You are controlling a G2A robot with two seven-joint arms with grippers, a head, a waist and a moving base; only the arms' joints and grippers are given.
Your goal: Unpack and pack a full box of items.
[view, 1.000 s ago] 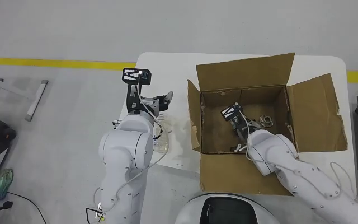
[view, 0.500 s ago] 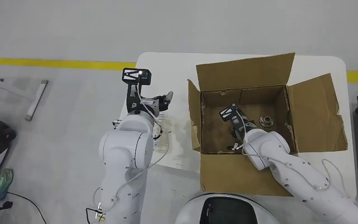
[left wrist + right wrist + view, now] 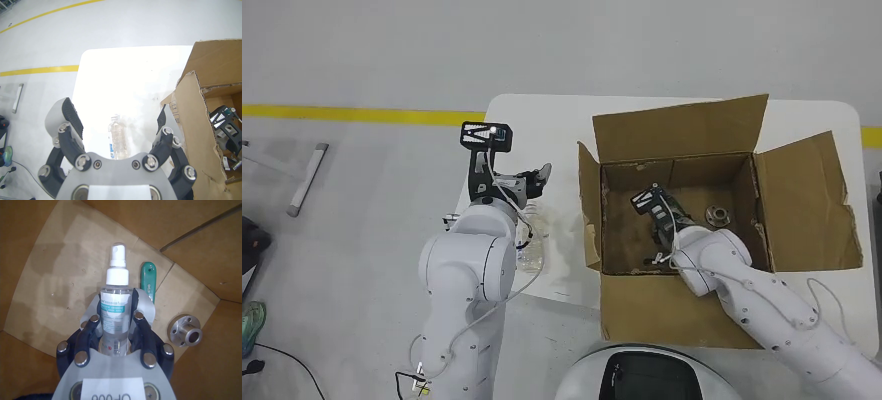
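**While the cardboard box stands open, a spray bottle is gripped inside it**

Where the right gripper (image 3: 116,302) is lowered into the cardboard box (image 3: 679,125), its fingers are closed around the body of a spray bottle (image 3: 115,317). The bottle's long axis is aligned with the fingers. Its nozzle end is pointed away from the wrist, towards the cardboard floor. A clear body with clear liquid is seen, wrapped in a white and teal label and topped by a white pump head under a transparent cap. In the top view this gripper (image 3: 657,215) is placed left of centre within the box, which fills the right half of the frame.

Just beside the bottle a green tool handle (image 3: 149,281) is laid flat on the box floor. A metal flange hub (image 3: 186,332) is set near it.

The left gripper (image 3: 116,111) is held wide open above the white table (image 3: 542,130), left of the box, with nothing between its fingers. Below it a clear plastic water bottle (image 3: 118,140) with a blue and white label is laid on the table, its neck turned away from the wrist.
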